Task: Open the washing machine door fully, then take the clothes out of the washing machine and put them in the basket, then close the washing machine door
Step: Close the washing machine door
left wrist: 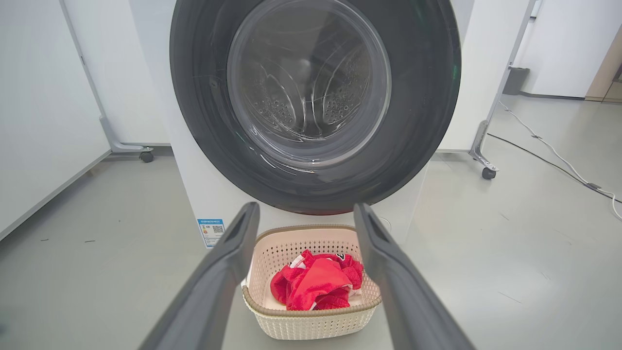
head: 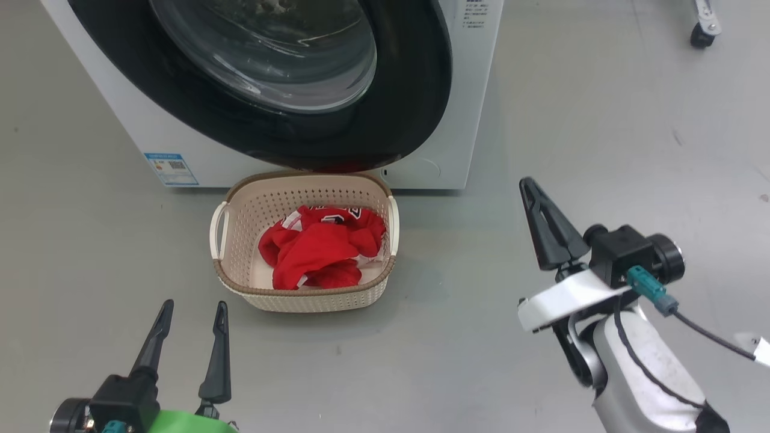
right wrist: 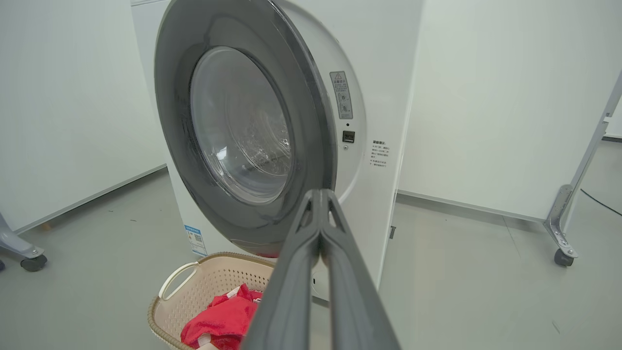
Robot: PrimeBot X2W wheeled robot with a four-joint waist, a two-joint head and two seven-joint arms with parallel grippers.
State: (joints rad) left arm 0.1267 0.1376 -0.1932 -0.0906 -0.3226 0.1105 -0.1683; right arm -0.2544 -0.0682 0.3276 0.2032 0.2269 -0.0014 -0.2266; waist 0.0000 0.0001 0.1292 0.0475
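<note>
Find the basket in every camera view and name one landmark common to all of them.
Head view: the basket sits at centre, slightly left, on the floor below the washing machine door.
Left wrist view: lower centre, on the floor under the door.
Right wrist view: bottom left, cut off by the bottom edge.
Shared landmark: the blue sticker low on the front of the washing machine, near the basket.
</note>
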